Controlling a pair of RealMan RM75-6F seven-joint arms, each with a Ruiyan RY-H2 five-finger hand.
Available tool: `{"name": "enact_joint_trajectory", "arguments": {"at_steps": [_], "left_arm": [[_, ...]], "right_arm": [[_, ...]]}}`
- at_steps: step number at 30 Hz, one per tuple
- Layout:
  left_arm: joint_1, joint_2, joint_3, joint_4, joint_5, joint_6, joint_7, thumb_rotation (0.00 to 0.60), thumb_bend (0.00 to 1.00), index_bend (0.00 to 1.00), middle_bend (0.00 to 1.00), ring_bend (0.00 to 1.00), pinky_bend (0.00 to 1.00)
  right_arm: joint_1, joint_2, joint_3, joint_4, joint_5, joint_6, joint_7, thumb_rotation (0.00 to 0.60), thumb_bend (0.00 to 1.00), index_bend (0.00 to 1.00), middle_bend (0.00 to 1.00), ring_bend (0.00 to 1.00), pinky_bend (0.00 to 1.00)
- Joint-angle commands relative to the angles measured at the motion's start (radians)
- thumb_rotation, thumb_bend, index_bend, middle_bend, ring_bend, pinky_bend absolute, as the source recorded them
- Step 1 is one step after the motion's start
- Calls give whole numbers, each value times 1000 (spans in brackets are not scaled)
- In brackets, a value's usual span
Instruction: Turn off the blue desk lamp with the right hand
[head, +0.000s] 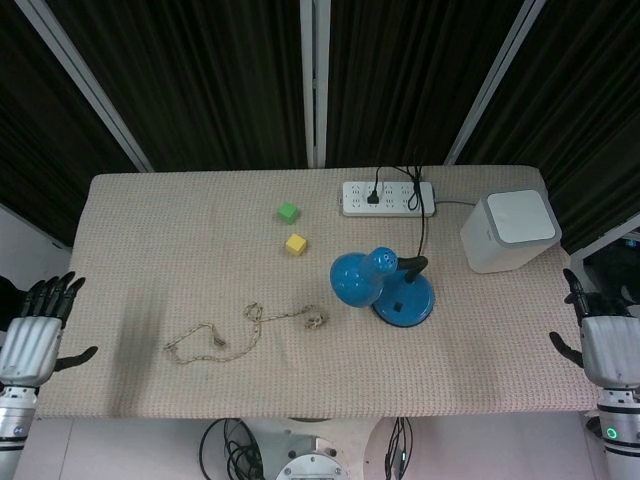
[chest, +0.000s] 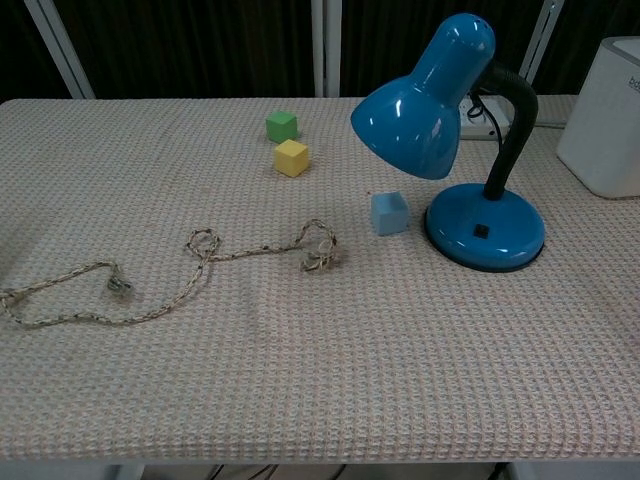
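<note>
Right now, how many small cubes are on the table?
3: a green cube farthest back, a yellow cube just in front of it, and a light blue cube beside the lamp base.

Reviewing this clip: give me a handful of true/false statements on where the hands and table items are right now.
1. The right hand rests on the lamp base. False: it hangs off the table's right edge, touching nothing.
2. The left hand holds the rope. False: it is open beside the table's left edge; the rope lies on the cloth.
3. A light blue cube sits just left of the lamp base. True.
4. The green cube lies farther back than the yellow cube. True.
</note>
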Motion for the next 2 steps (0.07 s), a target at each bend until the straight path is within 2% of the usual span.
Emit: {"name": "enact_joint_trajectory", "arguments": {"at_steps": [1,2], "left_arm": [[3,-8,-2,7,1,10,1,600,0,0,0,0,0],[4,-9,-2,9,2,12,1,600,0,0,0,0,0]], "right_arm": [[-47,-12,22,-9,-11,19,-16,600,14,0,0,0,0],[-46,-11,19,-13,-10,4,-18,600,14,0,0,0,0]]}}
